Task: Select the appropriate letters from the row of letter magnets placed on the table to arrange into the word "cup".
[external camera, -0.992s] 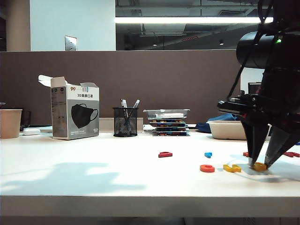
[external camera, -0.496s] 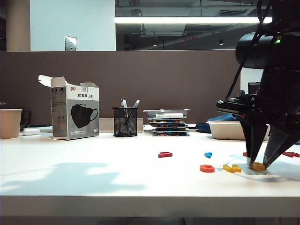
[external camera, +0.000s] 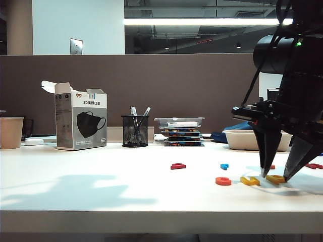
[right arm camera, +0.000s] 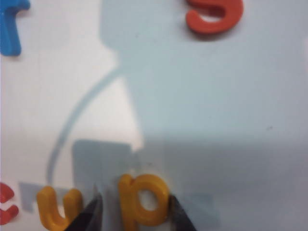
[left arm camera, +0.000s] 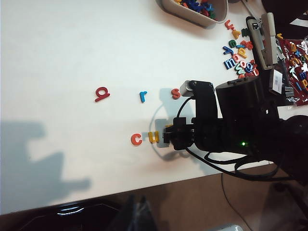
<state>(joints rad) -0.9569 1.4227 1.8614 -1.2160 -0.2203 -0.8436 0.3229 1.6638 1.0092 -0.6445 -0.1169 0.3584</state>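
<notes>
Yellow p [right arm camera: 142,201] now flat on the table [external camera: 101,191] near its front edge, just beside the yellow u [right arm camera: 57,208] and orange c [left arm camera: 136,139]; stem upright, matching the u. Right gripper [external camera: 275,176] fingers newly spread, flanking it: released, word looks complete. Left gripper closed.

Orange-red c [left arm camera: 136,139], yellow u [left arm camera: 153,137] and yellow p [right arm camera: 142,199] lie flat in a close row near the front edge of the white table [external camera: 101,186], reading "cup". The p sits just beside the u, not touching. Behind them, well apart, lie a dark red letter [left arm camera: 101,93], a small blue r [left arm camera: 143,96] and an orange-red s [left arm camera: 176,93].
</notes>
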